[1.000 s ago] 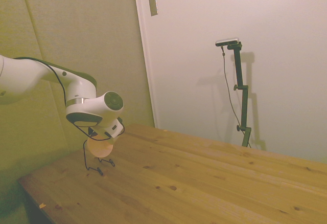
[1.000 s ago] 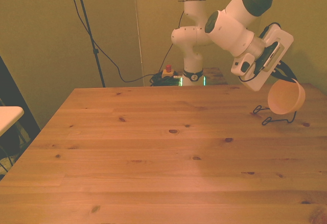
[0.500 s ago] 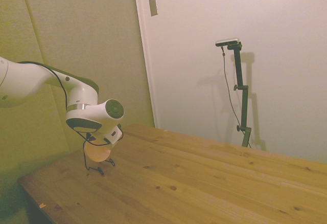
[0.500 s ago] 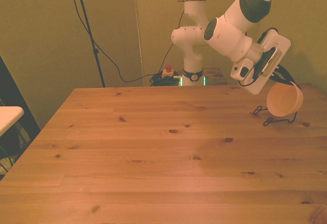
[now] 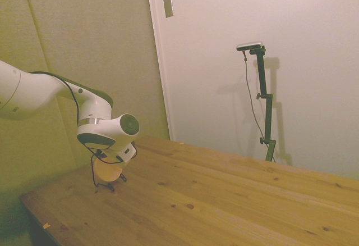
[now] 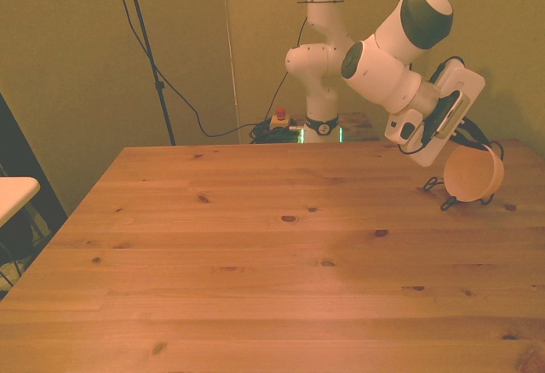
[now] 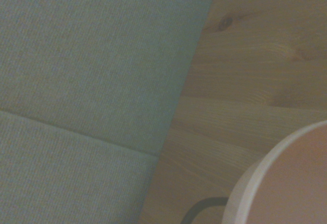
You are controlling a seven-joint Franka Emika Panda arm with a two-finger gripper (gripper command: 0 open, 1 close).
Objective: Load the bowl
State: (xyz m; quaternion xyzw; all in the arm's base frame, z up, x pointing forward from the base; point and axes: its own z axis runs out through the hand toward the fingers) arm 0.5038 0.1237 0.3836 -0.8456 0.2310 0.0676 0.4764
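Bowl [image 6: 473, 174] hangs tipped on its side under the gripper [image 6: 467, 145], its rim pinched by the fingers as far as the front view suggests, though the fingertips themselves are hidden behind the wrist and the bowl's wall. It sits just above, perhaps touching, the thin black wire rack [image 6: 454, 199] that stands on the wooden surface [image 6: 272, 254] near the front view's right edge. In the side view the bowl [image 5: 107, 171] shows below the white arm [image 5: 104, 131], low over the rack's wires [image 5: 101, 183]. The wrist view catches only a curved slice of pale rim [image 7: 286, 183] and a dark wire beneath. It looks light, stiff and smooth, probably plastic, so a rim pinch seems adequate, yet the slick wall could slip or swing if nudged against the wires.
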